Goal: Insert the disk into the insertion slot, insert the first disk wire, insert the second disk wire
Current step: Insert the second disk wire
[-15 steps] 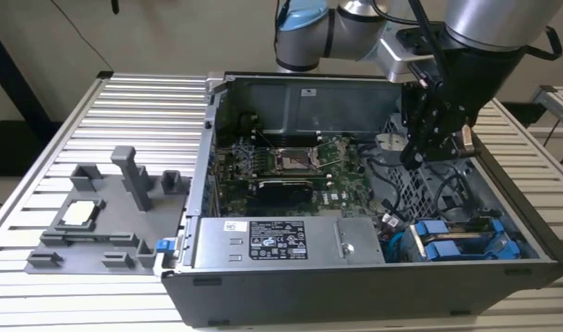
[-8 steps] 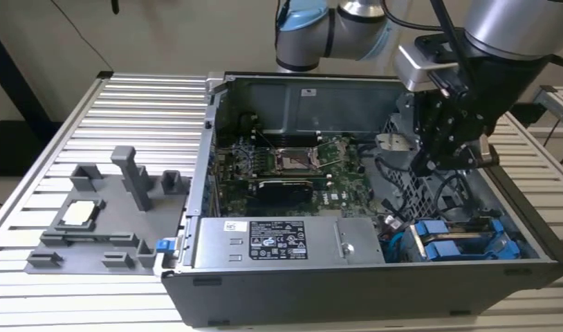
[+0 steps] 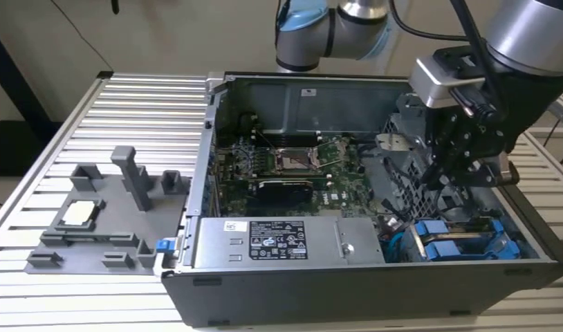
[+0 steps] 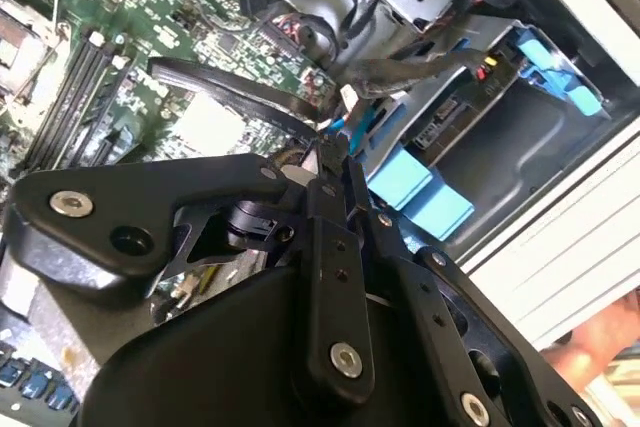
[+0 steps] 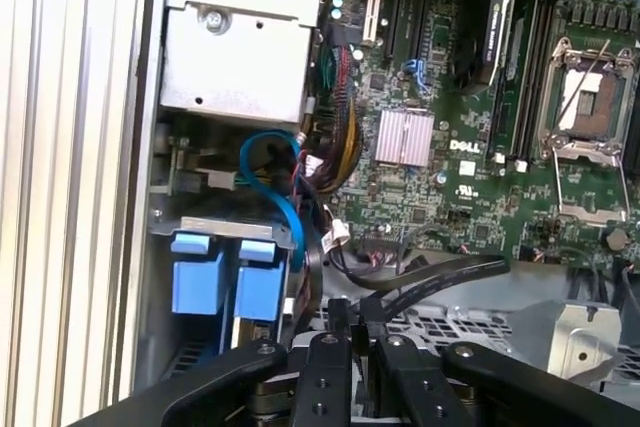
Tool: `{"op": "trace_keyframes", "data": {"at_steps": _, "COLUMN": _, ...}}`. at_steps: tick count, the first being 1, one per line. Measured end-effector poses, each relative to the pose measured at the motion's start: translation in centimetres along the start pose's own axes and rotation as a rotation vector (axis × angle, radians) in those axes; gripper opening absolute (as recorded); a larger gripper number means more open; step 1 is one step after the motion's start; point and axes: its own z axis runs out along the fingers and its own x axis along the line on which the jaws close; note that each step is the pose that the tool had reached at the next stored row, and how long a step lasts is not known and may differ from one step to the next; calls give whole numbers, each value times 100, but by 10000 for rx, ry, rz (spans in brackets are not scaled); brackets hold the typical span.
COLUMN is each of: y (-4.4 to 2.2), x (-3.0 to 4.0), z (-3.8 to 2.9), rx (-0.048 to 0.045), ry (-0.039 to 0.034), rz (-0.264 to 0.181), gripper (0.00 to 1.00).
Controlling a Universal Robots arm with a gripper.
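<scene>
The disk (image 3: pixel 457 243) sits seated in the slot (image 3: pixel 508 232) at the open case's (image 3: pixel 355 290) near right corner on the exterior view's right. The claw (image 4: pixel 335 162), clenched on something, hovers over the cables (image 4: pixel 300 97) beside it.

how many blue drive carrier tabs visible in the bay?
2. In the first wrist view, the blue tabs sit side by side: one toward the case wall, the other toward the motherboard. More may be hidden behind the gripper.
</scene>
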Motion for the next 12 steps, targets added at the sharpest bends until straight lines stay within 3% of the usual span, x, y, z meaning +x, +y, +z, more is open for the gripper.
{"op": "trace_keyframes", "data": {"at_steps": 7, "y": -57, "x": 199, "z": 4, "rx": -53, "ry": -8, "rz": 5, "gripper": 16}}
{"op": "trace_keyframes", "data": {"at_steps": 12, "y": -184, "x": 277, "z": 16, "rx": -175, "ry": -22, "rz": 14, "gripper": 16}}
